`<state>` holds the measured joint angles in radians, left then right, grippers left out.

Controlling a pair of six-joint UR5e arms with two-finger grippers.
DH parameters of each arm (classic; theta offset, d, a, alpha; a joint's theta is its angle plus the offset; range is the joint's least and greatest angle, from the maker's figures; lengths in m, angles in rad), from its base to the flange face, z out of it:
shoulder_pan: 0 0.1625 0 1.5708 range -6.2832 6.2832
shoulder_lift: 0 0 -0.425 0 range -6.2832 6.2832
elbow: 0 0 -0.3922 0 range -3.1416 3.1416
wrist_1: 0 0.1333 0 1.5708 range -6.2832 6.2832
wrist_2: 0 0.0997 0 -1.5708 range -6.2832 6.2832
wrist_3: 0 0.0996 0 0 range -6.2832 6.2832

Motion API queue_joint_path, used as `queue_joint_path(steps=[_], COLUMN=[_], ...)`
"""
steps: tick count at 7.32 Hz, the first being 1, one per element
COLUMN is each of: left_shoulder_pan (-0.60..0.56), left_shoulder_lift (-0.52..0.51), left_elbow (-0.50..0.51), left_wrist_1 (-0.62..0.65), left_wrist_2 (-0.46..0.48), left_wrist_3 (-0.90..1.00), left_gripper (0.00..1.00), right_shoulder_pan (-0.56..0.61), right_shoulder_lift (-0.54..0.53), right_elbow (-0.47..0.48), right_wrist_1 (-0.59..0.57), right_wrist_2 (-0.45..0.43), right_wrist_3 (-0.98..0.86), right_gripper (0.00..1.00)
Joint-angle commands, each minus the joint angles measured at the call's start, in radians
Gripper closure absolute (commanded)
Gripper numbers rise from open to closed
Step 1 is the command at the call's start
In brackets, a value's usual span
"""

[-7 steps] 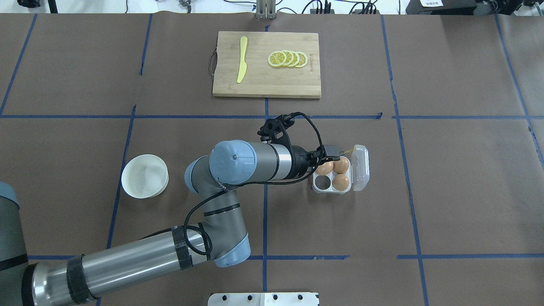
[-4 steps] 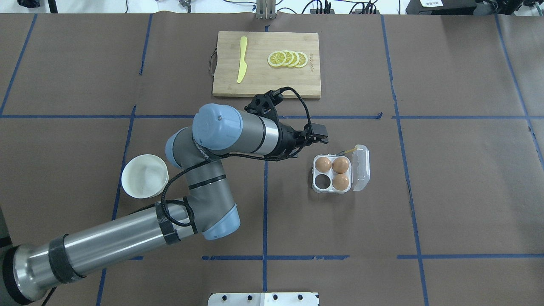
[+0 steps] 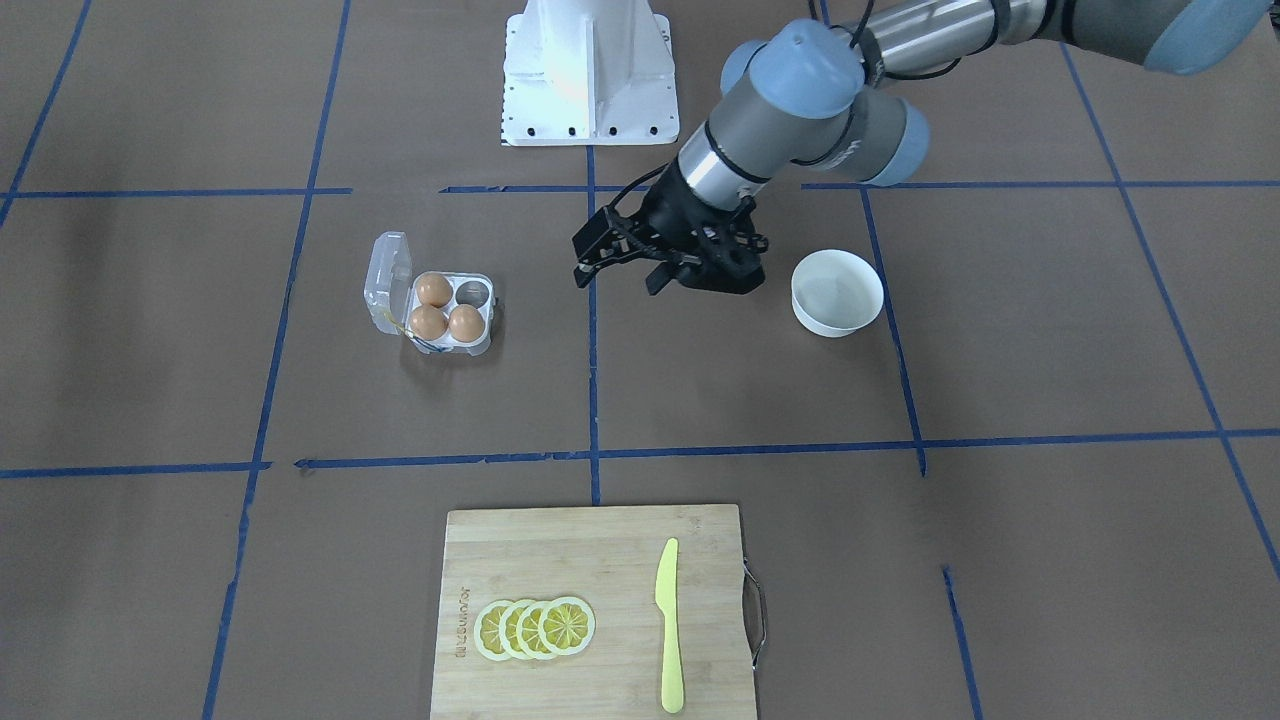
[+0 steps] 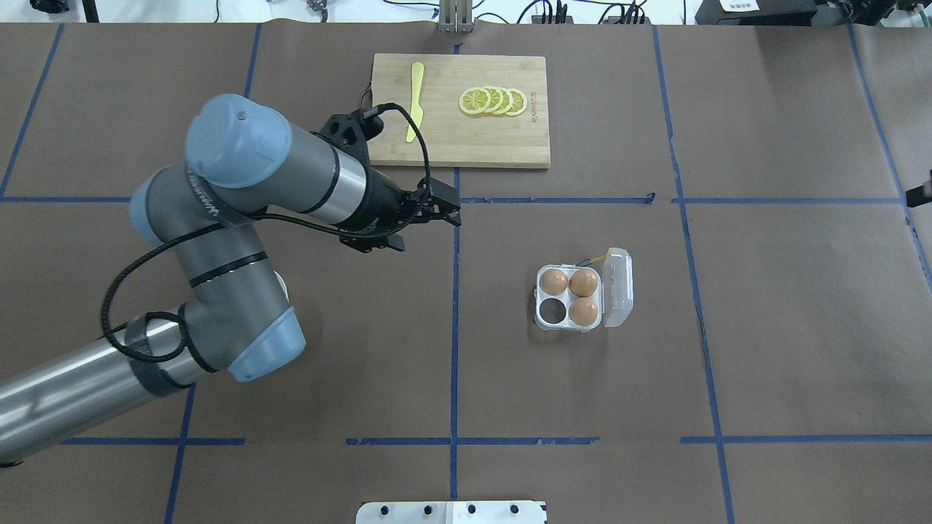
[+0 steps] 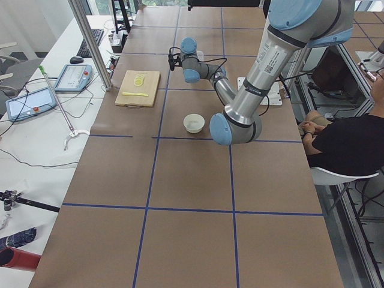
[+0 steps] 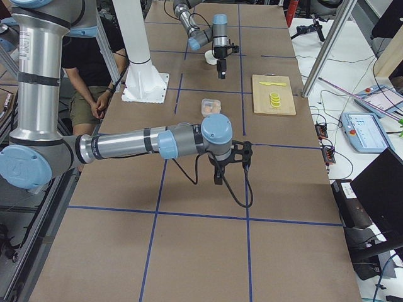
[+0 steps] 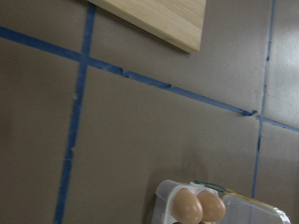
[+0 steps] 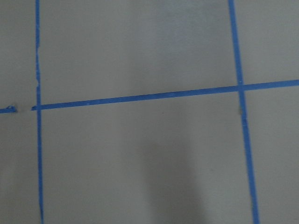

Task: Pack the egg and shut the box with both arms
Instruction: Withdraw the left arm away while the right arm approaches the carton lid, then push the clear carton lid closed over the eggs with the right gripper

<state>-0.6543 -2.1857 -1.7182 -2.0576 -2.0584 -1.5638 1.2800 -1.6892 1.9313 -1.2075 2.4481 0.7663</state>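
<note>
The clear egg box point(image 4: 542, 320) stands right of the table's middle with its lid point(image 4: 619, 287) open. It holds three brown eggs point(image 4: 555, 280); the near-left cup point(image 4: 553, 311) is empty. It also shows in the front view point(image 3: 485, 345) and, partly, in the left wrist view point(image 7: 163, 205). My left gripper point(image 4: 429, 229) is open and empty, hovering well to the left of and beyond the box point(image 3: 615, 280). My right gripper point(image 6: 217, 178) hangs over bare table far to the right; it is open.
A white bowl point(image 3: 837, 292) sits near my left arm, hidden under it in the overhead view. A wooden cutting board point(image 4: 459, 138) with lemon slices point(image 4: 494, 100) and a yellow knife point(image 4: 415, 102) lies at the far side.
My left gripper was over the box's far-left cup, left an egg there, and has pulled away up and to the left, empty. The box has not moved.
</note>
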Motion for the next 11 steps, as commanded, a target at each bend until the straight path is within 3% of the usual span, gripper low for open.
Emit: queue_joint_path(steps=[1, 2, 5, 7, 9, 11], left_shoulder_pan=[-0.132, -0.216, -0.342, -0.399, -0.476, -0.481], left_shoulder_lift=[0.046, 0.05, 0.179, 0.268, 0.287, 0.297], left_elbow=[-0.194, -0.213, -0.242, -0.235, -0.177, -0.158], left_wrist_1=[0.294, 0.31, 0.375, 0.376, 0.369, 0.363], left_wrist_2=[-0.012, -0.015, -0.02, -0.023, -0.081, -0.089], left_wrist_3=[0.024, 0.05, 0.356, 0.589, 0.717, 0.734], left_gripper=[0.0, 0.0, 0.0, 0.0, 0.0, 0.0], right_shoulder_pan=[-0.259, -0.342, -0.499, -0.6, -0.671, -0.689], right_shoulder_lift=[0.025, 0.037, 0.095, 0.193, 0.378, 0.588], right_elbow=[0.005, 0.005, 0.005, -0.027, -0.096, -0.168], right_wrist_1=[0.254, 0.255, 0.255, 0.246, 0.194, 0.064], right_wrist_2=[-0.117, -0.145, -0.179, -0.263, -0.312, -0.334], right_wrist_3=[0.374, 0.379, 0.386, 0.433, 0.496, 0.501], right_gripper=[0.74, 1.0, 1.0, 1.0, 1.0, 1.0])
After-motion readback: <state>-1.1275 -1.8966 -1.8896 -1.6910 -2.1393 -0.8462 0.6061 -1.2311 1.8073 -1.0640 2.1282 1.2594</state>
